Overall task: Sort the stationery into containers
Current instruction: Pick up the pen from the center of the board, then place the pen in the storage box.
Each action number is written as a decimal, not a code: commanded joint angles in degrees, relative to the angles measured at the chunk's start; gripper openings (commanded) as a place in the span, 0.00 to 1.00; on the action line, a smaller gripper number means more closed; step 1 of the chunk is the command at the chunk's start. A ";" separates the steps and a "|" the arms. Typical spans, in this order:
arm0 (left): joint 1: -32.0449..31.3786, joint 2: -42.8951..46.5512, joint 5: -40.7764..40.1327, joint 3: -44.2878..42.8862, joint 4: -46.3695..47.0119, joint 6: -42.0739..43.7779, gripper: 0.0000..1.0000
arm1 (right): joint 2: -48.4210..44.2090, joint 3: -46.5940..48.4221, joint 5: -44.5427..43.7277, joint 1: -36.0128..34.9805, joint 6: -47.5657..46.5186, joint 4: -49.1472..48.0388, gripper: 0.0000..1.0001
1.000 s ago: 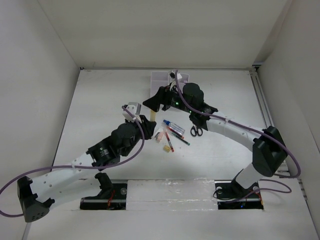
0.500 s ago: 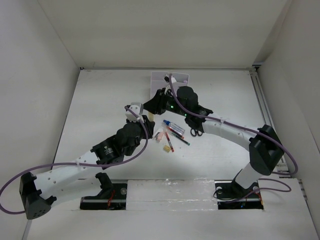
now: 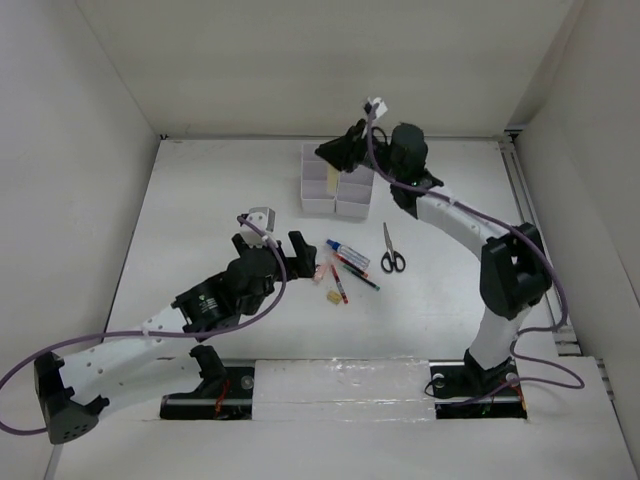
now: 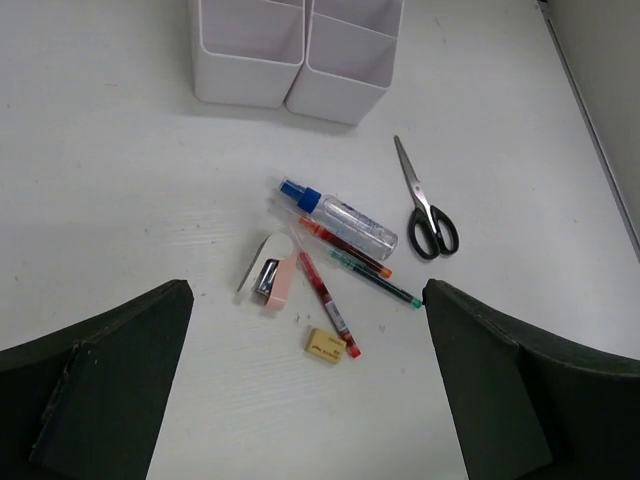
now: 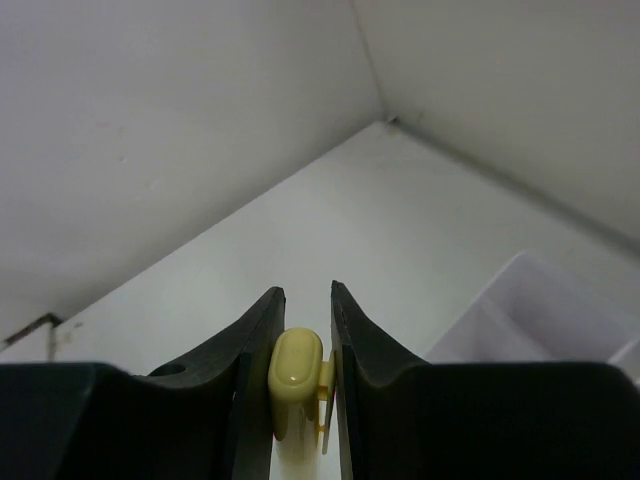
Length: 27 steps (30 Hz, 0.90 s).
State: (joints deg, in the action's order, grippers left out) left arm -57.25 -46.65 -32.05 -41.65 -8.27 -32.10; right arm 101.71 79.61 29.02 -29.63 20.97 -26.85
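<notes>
The right gripper's (image 3: 335,152) jaws are clamped on the yellow highlighter (image 5: 296,375), its rounded end showing between their tips. It looks light, stiff and smooth. It may pivot, so a mid-barrel hold seems safer. The left gripper's (image 3: 272,250) jaws stand wide apart above the pens (image 4: 322,292).

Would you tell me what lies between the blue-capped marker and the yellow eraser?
Three pens cross it: an orange-ended pen, a green-tipped pen and a red pen nearest the yellow eraser, clearest in the left wrist view.

Pretty clearly a robotics lab test cell. Plain white walls (image 3: 300,60) box in a white desk (image 3: 210,210), with two cabled arms (image 3: 130,345) bolted on.
</notes>
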 commanded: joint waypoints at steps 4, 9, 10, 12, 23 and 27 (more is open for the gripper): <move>-2.15 2.35 0.41 -2.74 -5.09 -4.29 1.00 | 17.33 19.47 21.24 12.57 -4.98 -13.40 0.00; -5.49 1.66 -2.66 -2.74 -4.56 -3.07 1.00 | 27.12 31.55 27.58 17.49 -0.59 -13.40 0.00; -6.20 0.78 -3.27 -2.21 -3.52 -3.06 1.00 | 28.09 32.87 28.28 18.28 -0.58 -13.40 0.00; -6.20 -0.36 -3.28 -1.59 -2.98 -2.36 1.00 | 30.56 35.86 28.99 18.29 -0.58 -13.40 0.00; -6.20 -4.77 -2.67 -1.59 -2.10 -1.65 1.00 | 38.11 43.26 30.93 18.90 0.03 -12.88 0.00; -6.20 -1.70 -1.96 -1.59 -2.10 -1.65 1.00 | 39.62 44.31 30.40 18.90 0.03 -12.88 0.00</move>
State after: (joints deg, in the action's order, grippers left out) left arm -63.26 -51.40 -33.82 -42.39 -12.14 -34.44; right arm 139.50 121.60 58.04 -10.33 21.19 -36.38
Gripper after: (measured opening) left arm 0.997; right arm 0.293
